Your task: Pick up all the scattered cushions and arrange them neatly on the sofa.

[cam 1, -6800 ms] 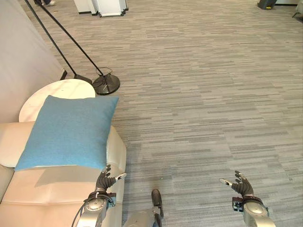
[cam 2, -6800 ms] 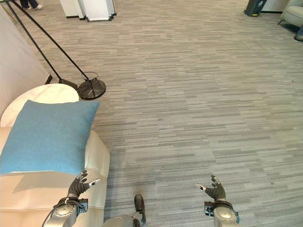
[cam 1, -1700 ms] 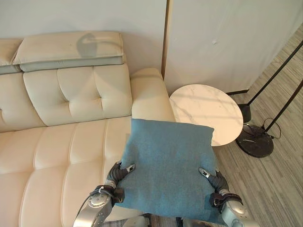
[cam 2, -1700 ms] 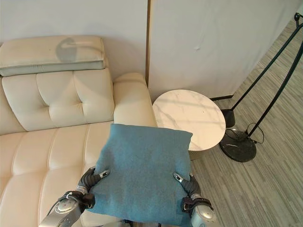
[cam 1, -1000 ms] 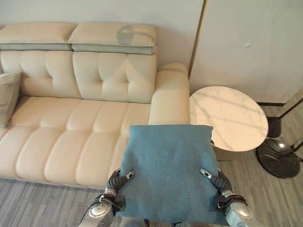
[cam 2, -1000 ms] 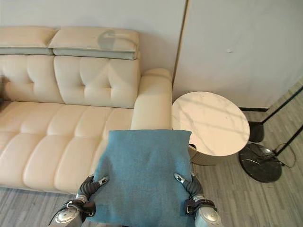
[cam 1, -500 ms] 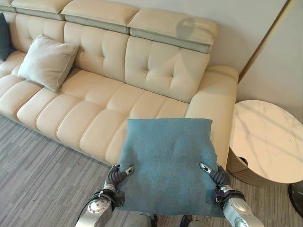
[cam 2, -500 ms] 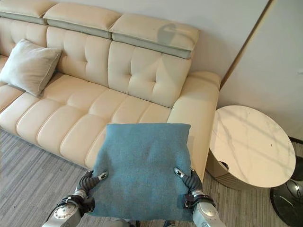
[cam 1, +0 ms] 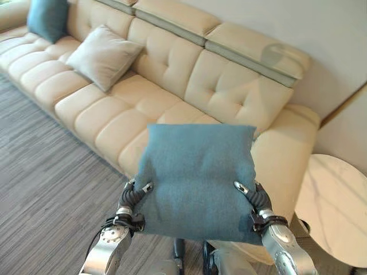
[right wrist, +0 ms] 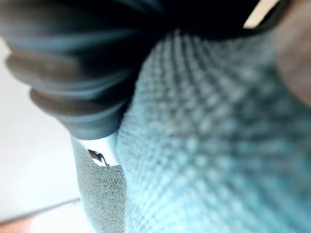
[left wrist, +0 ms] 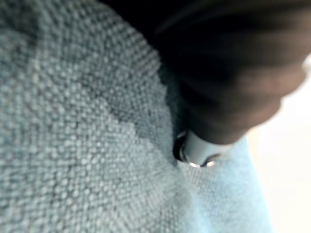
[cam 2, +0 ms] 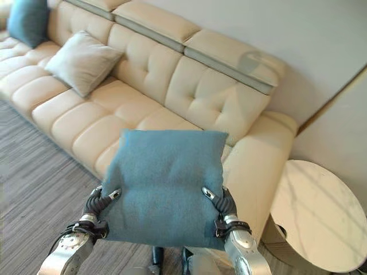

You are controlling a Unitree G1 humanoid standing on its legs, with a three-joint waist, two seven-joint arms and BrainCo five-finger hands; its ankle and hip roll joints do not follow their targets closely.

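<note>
The blue cushion [cam 1: 198, 177] is held up in front of the cream sofa [cam 1: 172, 86], pinched at its sides, seemingly, by the left hand [cam 1: 133, 197] at 9 o'clock and the right hand [cam 1: 255, 200] at 3 o'clock.

The square teal-blue fabric cushion [cam 1: 198, 177] hides part of the left hand [cam 1: 133, 197] and right hand [cam 1: 253, 197], whose lower fingers lie out of sight beneath it. The long cream leather sofa [cam 1: 172, 80] runs off the picture's left edge, where a second teal cushion [cam 1: 47, 17] is cut off. The round white marble side table [cam 1: 338, 206] is cropped at the right.
</note>
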